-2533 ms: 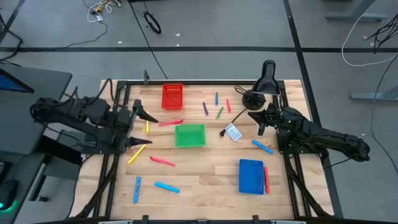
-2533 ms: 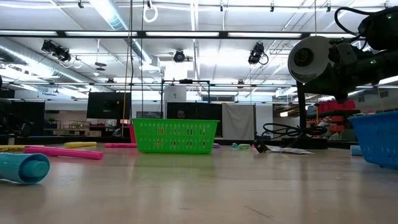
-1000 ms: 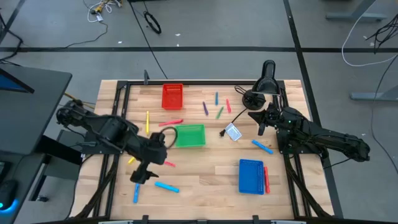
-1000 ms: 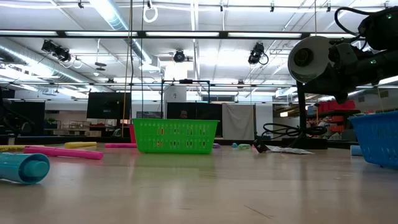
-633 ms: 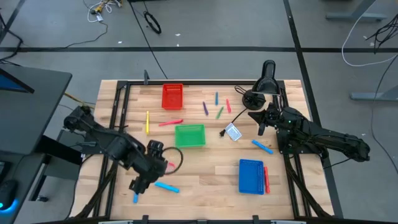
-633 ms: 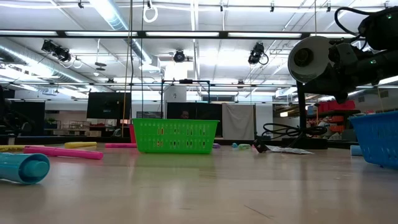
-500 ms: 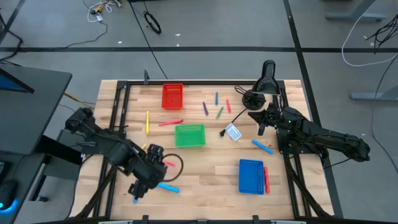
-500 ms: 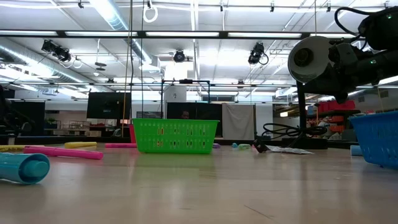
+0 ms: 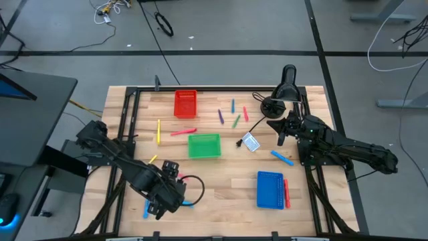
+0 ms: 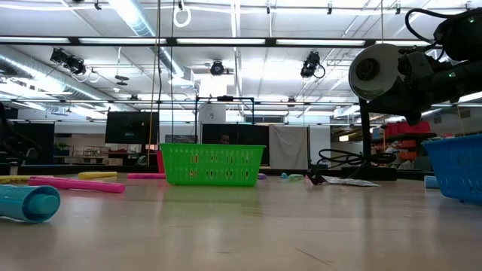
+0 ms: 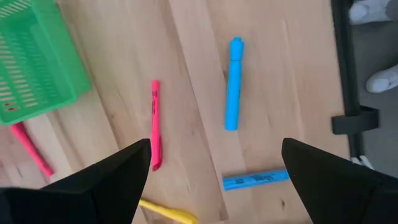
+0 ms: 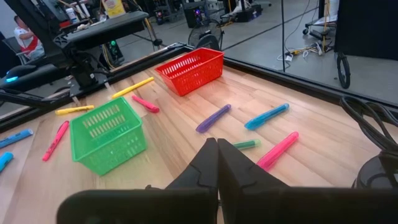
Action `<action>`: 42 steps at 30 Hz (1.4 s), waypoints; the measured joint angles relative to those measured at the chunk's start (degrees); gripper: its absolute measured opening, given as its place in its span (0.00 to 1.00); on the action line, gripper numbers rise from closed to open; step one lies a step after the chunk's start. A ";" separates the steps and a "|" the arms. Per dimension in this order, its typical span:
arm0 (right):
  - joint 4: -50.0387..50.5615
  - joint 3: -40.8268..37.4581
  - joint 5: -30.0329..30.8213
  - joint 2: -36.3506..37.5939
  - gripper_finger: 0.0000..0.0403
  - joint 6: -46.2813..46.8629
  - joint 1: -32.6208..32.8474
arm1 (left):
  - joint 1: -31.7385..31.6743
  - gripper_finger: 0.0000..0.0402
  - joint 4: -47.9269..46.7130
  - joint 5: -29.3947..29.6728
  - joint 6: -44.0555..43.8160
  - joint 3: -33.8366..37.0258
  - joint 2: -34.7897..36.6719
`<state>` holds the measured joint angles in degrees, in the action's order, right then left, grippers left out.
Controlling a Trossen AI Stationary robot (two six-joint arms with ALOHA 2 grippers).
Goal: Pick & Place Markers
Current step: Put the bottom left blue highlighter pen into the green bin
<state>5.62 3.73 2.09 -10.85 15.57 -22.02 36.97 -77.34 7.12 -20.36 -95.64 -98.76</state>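
Markers lie scattered on the wooden table. Two blue markers (image 11: 233, 84) (image 11: 255, 180) lie near the front left, with a pink marker (image 11: 155, 123) and a yellow marker (image 11: 165, 211) beside them. My left gripper (image 9: 159, 203) hangs open above these, pointing down and touching nothing; both blue markers show beside it in the high view. More markers lie at the far middle, among them a purple marker (image 9: 221, 116) and a green marker (image 9: 237, 121). My right gripper (image 9: 281, 137) waits shut at the right side.
A red tray (image 9: 186, 103) stands at the far edge, a green tray (image 9: 204, 145) in the middle, and a blue tray (image 9: 270, 189) at the near right with a red marker (image 9: 287, 193) beside it. A white-and-blue card (image 9: 251, 142) and a black stand (image 9: 286, 84) are near my right arm.
My left gripper has gone toward the table's near edge and down, over the blue markers. It has tipped to point more steeply down and has stayed open. No marker has moved.
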 joint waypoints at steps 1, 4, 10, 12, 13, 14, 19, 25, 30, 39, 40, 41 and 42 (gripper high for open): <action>-0.02 0.00 0.02 0.01 0.00 -0.01 0.00 | 0.24 0.91 0.84 0.18 0.00 1.02 0.00; 0.00 0.02 0.02 0.00 0.00 0.00 0.00 | 0.86 0.91 4.34 0.25 0.00 4.14 0.00; -0.02 0.00 0.02 0.00 0.00 0.00 0.00 | 1.50 0.91 10.82 0.41 -0.04 10.24 0.00; -0.01 0.00 0.02 0.00 0.00 0.00 0.00 | 1.82 0.91 12.69 0.41 -0.07 11.53 0.02; 0.00 0.00 0.02 0.00 0.00 -0.02 0.00 | 1.91 0.91 13.37 0.40 -0.09 12.18 0.04; 0.00 0.00 0.01 0.00 0.00 0.00 0.00 | 1.93 0.91 13.80 0.40 -0.09 12.82 -0.04; -0.02 0.00 0.02 0.00 0.00 -0.01 0.00 | 2.43 0.91 15.33 0.67 -0.92 14.37 -2.07; 0.00 0.00 0.00 0.00 0.00 0.00 0.00 | 2.58 0.91 16.82 0.78 -0.94 14.54 -5.06; -0.02 0.00 0.02 0.02 0.00 0.00 0.00 | 3.45 0.91 17.79 1.26 -0.61 14.54 -7.38; -0.02 0.01 0.01 0.01 0.00 -0.01 0.00 | 3.76 0.91 21.52 0.76 1.16 14.54 -11.83; 0.00 0.02 0.02 0.00 0.00 0.00 0.00 | 3.76 0.91 22.28 0.74 1.58 14.54 -12.26; 0.00 0.01 0.00 0.00 0.00 0.00 0.00 | 3.76 0.91 22.69 0.71 1.93 14.54 -12.73; -0.01 0.01 0.00 0.00 0.00 0.00 0.00 | 3.76 0.91 22.83 0.64 2.01 14.54 -13.32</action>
<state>5.61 3.73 2.09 -10.85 15.57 -22.02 40.73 -54.50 7.76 -18.35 -81.10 -112.09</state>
